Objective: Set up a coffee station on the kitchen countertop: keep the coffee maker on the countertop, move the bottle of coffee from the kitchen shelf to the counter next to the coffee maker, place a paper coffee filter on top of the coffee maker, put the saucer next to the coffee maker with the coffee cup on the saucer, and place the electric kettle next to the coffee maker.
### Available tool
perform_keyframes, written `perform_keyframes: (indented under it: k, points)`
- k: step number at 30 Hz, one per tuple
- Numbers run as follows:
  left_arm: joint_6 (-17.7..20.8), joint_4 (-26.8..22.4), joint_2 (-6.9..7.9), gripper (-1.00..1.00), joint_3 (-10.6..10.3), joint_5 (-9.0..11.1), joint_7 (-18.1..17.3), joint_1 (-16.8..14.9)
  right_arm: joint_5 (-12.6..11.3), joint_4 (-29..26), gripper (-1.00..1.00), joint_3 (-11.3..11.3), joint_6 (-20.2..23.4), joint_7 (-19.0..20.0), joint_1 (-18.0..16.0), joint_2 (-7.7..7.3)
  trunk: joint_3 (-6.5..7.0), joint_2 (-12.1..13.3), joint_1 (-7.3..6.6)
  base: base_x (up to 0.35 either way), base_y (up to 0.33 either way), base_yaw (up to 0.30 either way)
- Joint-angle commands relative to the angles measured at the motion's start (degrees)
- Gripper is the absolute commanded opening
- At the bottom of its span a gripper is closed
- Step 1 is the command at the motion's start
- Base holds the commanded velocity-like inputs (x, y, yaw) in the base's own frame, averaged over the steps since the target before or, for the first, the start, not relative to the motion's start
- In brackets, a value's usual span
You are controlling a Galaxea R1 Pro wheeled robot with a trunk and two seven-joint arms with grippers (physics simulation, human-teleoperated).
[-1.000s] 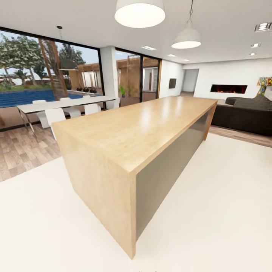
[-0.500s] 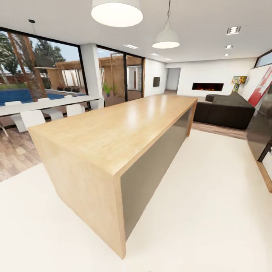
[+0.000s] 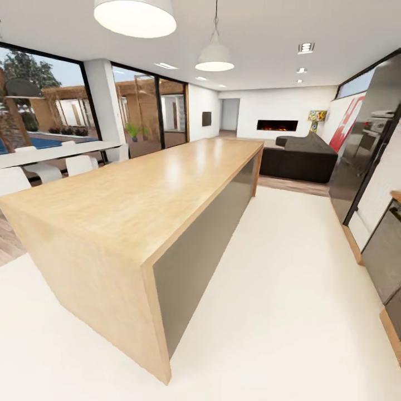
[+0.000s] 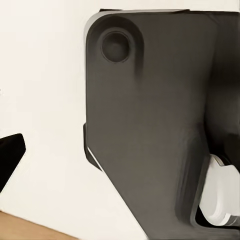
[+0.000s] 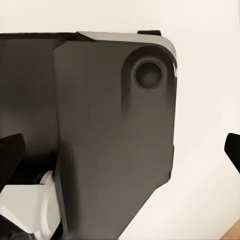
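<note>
Long bare wooden kitchen island (image 3: 139,195) – pale floor (image 3: 289,312), dark sofa (image 3: 298,159) beyond, both pincers open

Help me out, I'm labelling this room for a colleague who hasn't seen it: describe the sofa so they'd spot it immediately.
Start at the long wooden island running down the middle of the head view. Past its far end, before the white back wall with the glowing fireplace, sits the sofa. It is low, bulky and nearly black, unlike the slim white chairs by the windows.

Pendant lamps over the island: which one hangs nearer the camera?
The wide drum-shaded lamp at upper left; the smaller cone-shaded lamp hangs farther down the island.
</note>
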Motion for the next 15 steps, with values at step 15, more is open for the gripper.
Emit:
perform_keyframes:
  k: [15]
  points:
    - [-0.18,0.02,-0.08,1.00,0.18,0.06,0.10,-0.02,-0.03,0.00,1.00,-0.02,-0.14,0.08,-0.02,-0.01,2.10,5.98,-3.30,0.000,0.000,-0.276]
